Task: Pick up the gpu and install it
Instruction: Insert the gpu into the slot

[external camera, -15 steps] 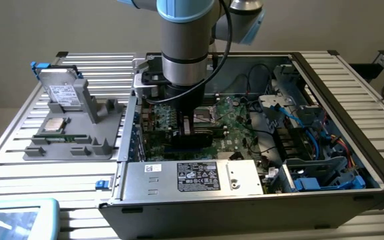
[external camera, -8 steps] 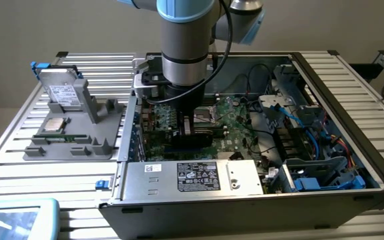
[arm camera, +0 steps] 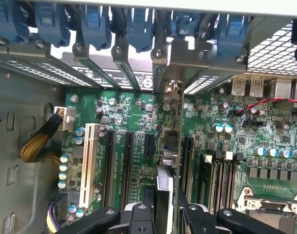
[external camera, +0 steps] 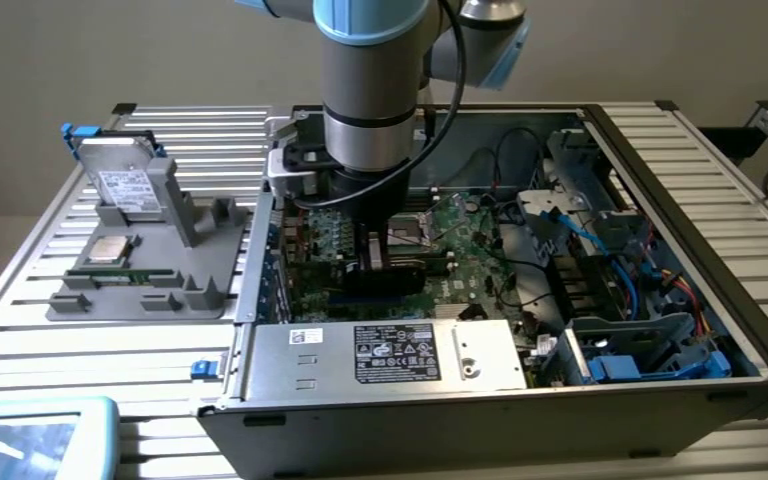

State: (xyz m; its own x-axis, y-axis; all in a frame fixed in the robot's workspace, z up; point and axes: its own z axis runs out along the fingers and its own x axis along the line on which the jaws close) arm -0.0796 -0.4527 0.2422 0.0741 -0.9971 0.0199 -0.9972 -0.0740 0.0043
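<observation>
My gripper (external camera: 375, 252) reaches down into the open computer case (external camera: 704, 150) over the green motherboard (external camera: 471, 260). It is shut on the gpu (external camera: 387, 283), whose black cooler shows just below the fingers. In the wrist view the gpu (arm camera: 174, 146) stands edge-on between the black fingers (arm camera: 139, 217) of the gripper (arm camera: 165, 214). Its silver end bracket (arm camera: 173, 90) sits against the case's rear slot openings. The card's lower edge lies along the board among the black expansion slots (arm camera: 109, 161); whether it is seated I cannot tell.
Blue slot latches (arm camera: 139, 24) line the rear wall. A white slot (arm camera: 87, 161) and a braided cable (arm camera: 39, 144) lie to one side, the CPU socket (arm camera: 270, 204) to the other. The power supply (external camera: 384, 355) covers the left half of the case's near side in the exterior view. A grey fixture (external camera: 144, 290) at the exterior view's left holds a hard drive (external camera: 131, 185).
</observation>
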